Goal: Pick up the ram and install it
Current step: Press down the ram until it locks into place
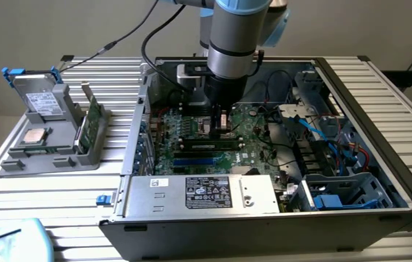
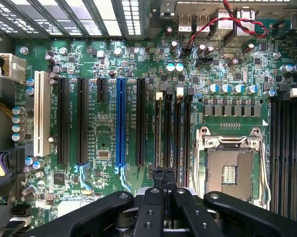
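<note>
Green motherboard (image 2: 108, 123) lies flat in the open computer case (image 1: 381, 218), which sits on a slatted metal table (image 1: 46, 202). Arm descends from above into the case. Gripper (image 1: 221, 121) is low over the board, close to the memory slots. In the wrist view the gripper (image 2: 163, 178) has its two black fingertips pressed together, nothing visible between them, tips just above the black memory slots (image 2: 170, 133) beside the empty processor socket (image 2: 231, 170).

Ram (image 1: 210, 145): dark stick lying lengthwise in a slot on the board, just below the gripper in the exterior view. Whether it is fully latched, cannot tell.

Blue slot (image 2: 120, 123), white slot (image 2: 39, 113) and several black expansion slots sit further along the board. Silver power supply (image 1: 202, 194) with a label occupies the near edge of the case. On the exterior view's left, a grey holder (image 1: 49, 147) carries a green card (image 1: 93, 123), a square processor chip (image 1: 35, 136) and a drive (image 1: 42, 101).
</note>
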Motion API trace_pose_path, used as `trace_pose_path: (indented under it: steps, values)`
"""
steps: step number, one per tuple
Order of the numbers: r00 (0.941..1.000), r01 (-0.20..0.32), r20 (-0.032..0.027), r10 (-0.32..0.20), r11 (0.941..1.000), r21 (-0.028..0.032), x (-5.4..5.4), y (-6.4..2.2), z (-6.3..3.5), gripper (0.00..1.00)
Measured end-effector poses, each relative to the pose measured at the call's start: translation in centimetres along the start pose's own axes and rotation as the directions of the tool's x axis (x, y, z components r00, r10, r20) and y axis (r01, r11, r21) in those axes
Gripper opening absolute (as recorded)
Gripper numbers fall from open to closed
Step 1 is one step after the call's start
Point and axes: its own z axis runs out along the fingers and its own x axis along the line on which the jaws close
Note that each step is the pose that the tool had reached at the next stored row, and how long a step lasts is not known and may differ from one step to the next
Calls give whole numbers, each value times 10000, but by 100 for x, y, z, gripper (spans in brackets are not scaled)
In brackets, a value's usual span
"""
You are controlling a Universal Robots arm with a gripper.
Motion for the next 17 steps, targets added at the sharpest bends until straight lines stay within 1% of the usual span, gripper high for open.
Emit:
trace_pose_path:
  steps: [6,8,11,13,15,17]
  values:
    - [10000,0,0,0,10000,0,0,0,0,11]
    - [10000,-13,-16,13,10000,-2,-13,-7,-2,11]
    - [9990,-435,38,435,9991,3,-14,-6,3,11]
    - [9970,-774,64,774,9970,3,-14,-7,7,11]
    - [9936,-1130,90,1130,9936,3,-14,-7,12,11]
    - [9888,-1491,117,1490,9888,3,-14,-8,19,11]
